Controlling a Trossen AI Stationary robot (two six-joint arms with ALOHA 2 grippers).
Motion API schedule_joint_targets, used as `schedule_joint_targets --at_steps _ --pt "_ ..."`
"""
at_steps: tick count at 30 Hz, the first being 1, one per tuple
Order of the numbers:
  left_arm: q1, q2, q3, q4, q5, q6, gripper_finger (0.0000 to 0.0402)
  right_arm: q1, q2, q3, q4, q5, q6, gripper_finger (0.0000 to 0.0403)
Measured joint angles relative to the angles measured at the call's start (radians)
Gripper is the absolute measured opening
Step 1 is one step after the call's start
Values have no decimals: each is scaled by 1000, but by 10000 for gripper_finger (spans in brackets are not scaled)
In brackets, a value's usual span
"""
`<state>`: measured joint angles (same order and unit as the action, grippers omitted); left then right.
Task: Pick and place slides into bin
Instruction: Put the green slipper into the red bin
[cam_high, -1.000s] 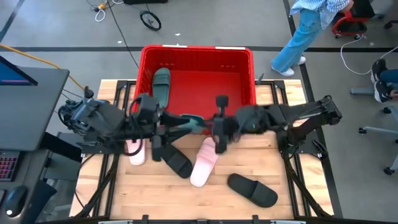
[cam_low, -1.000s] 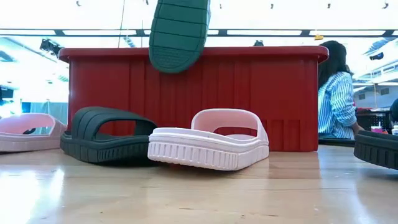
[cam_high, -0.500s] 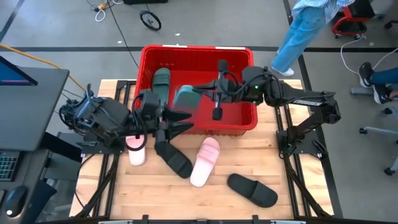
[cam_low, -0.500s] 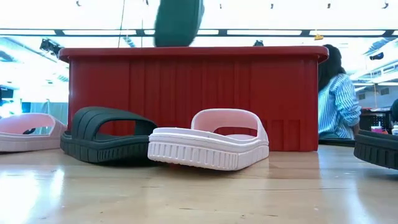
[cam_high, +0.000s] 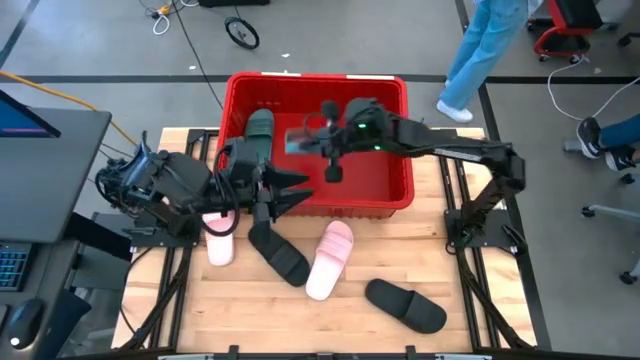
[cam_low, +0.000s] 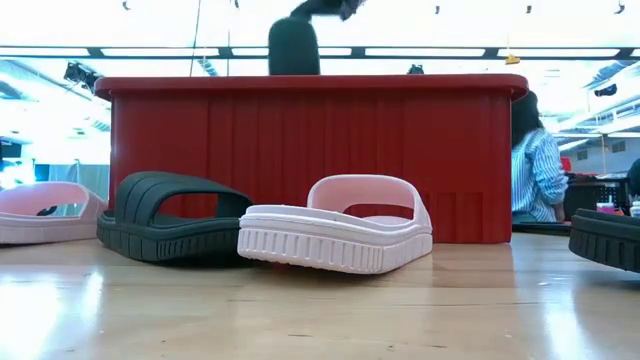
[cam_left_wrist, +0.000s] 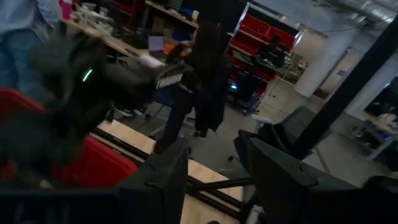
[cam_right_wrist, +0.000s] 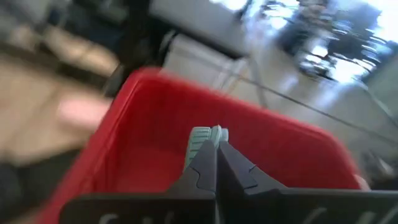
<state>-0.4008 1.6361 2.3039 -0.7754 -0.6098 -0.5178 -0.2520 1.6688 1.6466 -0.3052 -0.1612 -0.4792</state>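
My right gripper (cam_high: 312, 140) is over the left part of the red bin (cam_high: 395, 90) and is shut on a dark green slide (cam_high: 296, 140). The low view shows this slide (cam_low: 293, 46) standing on end above the bin's rim. The other dark green slide (cam_high: 260, 133) lies inside the bin by its left wall. My left gripper (cam_high: 298, 192) is open and empty at the bin's near rim. Two pink slides (cam_high: 330, 258) (cam_high: 218, 243) and two black slides (cam_high: 281, 259) (cam_high: 405, 305) lie sole down on the table. My right gripper pinches a thin edge of the green slide (cam_right_wrist: 200, 138) between its two fingers; which part of the slide that is, I cannot tell. The arm reaches in from the table's right. The slide is lifted clear, standing on end above the bin's rim (cam_low: 300, 84).
The table's wooden top (cam_high: 470, 300) shows to the right of and in front of the slides. A person in blue (cam_high: 480, 50) walks on the floor beyond the table's far right corner; the same person (cam_low: 540, 160) shows behind the bin in the low view.
My right gripper has carried the green slide from the bin's near rim and over the bin, toward its far left part. The slide has come down a little and is still on end. My left gripper has stayed at the near rim.
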Motion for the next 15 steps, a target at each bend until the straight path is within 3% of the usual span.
schedule_joint_targets --at_steps 3,8,15 --pt "25 -3 0 1 0 59 172 -8 71 -2 14 -70 -204 0" --pt "54 -10 0 -6 0 93 172 -11 203 -3 49 59 -329 0" --pt "58 -18 1 -77 3 95 172 -12 263 0 254 198 -453 0"
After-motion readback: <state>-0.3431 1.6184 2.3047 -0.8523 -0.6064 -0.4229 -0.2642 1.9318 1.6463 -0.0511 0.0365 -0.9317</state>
